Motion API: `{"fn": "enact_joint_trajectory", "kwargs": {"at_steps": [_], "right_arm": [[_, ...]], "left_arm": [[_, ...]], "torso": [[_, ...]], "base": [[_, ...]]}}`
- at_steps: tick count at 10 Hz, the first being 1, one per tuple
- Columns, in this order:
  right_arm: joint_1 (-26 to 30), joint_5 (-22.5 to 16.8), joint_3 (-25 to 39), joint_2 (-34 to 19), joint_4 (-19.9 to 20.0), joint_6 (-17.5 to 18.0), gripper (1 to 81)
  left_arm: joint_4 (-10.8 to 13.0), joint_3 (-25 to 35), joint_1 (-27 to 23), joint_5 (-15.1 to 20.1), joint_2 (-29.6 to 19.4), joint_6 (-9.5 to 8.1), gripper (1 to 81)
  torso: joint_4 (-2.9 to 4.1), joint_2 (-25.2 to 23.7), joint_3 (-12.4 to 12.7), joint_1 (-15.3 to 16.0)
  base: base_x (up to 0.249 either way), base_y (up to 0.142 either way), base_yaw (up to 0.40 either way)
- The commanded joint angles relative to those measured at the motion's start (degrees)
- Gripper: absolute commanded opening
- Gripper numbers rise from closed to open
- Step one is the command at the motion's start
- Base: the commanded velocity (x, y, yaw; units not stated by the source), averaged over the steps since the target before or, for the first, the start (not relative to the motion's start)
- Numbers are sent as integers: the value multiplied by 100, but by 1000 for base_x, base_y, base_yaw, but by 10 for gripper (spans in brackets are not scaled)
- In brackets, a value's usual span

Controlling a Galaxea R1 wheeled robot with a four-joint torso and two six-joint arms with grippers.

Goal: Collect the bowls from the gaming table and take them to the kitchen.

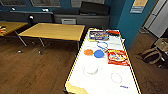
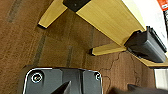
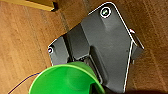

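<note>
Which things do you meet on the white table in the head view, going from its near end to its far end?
White bowl → orange bowl and blue bowl, side by side → blue ring → box at the far end.

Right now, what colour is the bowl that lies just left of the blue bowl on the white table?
Orange. The orange bowl shows best in the head view.
</note>
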Motion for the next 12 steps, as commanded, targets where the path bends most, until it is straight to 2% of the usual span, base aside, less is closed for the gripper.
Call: {"fn": "enact_joint_trajectory", "kwargs": {"at_steps": [1,3,4,7,9,10,12], "right_arm": [[-115,-188,-444,377,-329,-9,10],[-89,-337,-513,561,-329,0,10],[-54,-380,-549,649,-321,0,10],[-1,-504,-540,798,-329,0,10],[17,-574,-540,825,-329,0,10],[69,-583,-523,816,-321,0,10],[158,-741,-418,834,-329,0,10]], "left_arm": [[-203,339,-1057,924,-434,-793,811],[-212,664,-1856,1450,-758,-1178,811],[-212,665,-2234,1757,-768,-1354,811],[-203,620,-3343,2574,-602,-1864,811],[-168,612,-3915,2858,-416,-2172,811],[-168,533,-4143,2998,-241,-2313,811],[-168,130,-4355,3113,196,-2366,811]], "torso": [[0,0,0,0],[0,0,0,-2],[0,0,0,0],[0,0,0,-2],[0,0,0,0],[0,0,-2,0],[0,0,-2,0]], "base": [[0,0,0],[0,0,0],[0,0,0],[0,0,0],[0,0,0],[0,0,0],[0,0,0]]}}
